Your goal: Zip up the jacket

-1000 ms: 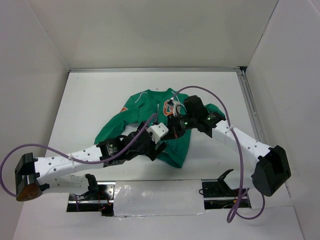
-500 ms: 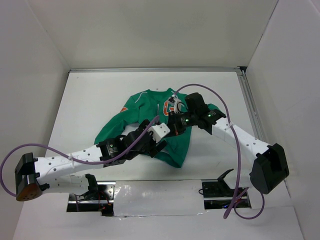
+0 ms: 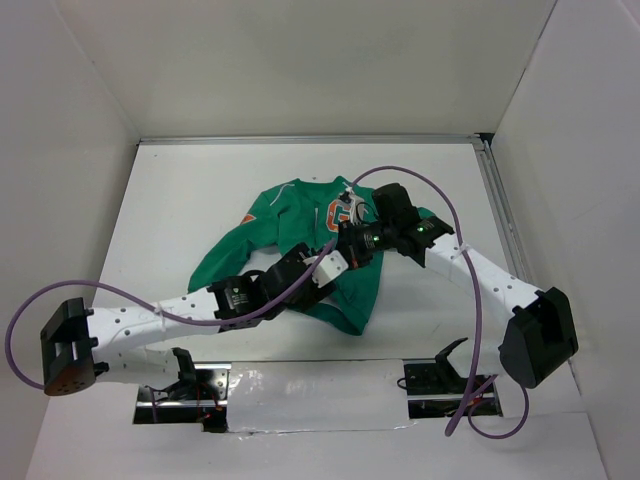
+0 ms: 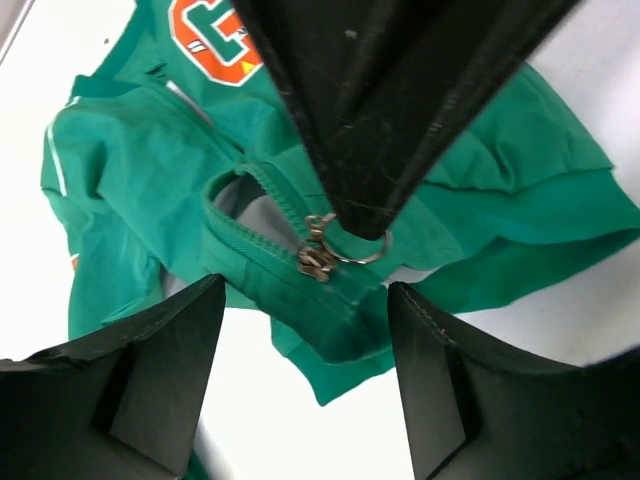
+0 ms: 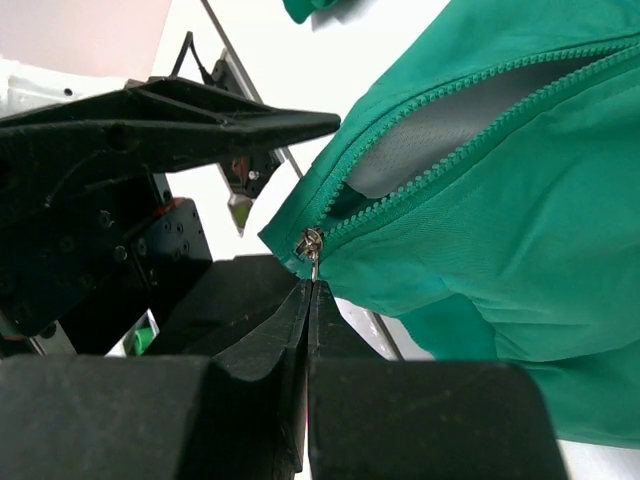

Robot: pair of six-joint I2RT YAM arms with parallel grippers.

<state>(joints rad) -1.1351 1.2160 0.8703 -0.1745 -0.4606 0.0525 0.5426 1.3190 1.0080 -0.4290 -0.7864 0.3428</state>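
The green jacket (image 3: pixel 285 215) lies crumpled mid-table, its orange G patch (image 3: pixel 333 215) facing up. My right gripper (image 3: pixel 352 240) is over the lower front of the jacket. In the right wrist view it (image 5: pixel 312 285) is shut on the ring pull of the zipper slider (image 5: pixel 310 243), and the zipper (image 5: pixel 470 150) gapes open above that. My left gripper (image 3: pixel 335 268) is just below it. In the left wrist view it (image 4: pixel 305 290) is open, its fingers (image 4: pixel 150 380) either side of the jacket's bottom hem (image 4: pixel 340 345), under the slider (image 4: pixel 315 262).
A metal rail (image 3: pixel 300 140) runs along the table's back and right edges. White walls close in on three sides. A shiny metal plate (image 3: pixel 300 385) lies between the arm bases at the near edge. Purple cables (image 3: pixel 400 180) loop over both arms.
My left arm has shifted only slightly, its gripper staying just under the right gripper at the hem. The right gripper has shifted slightly up and left with the pull.
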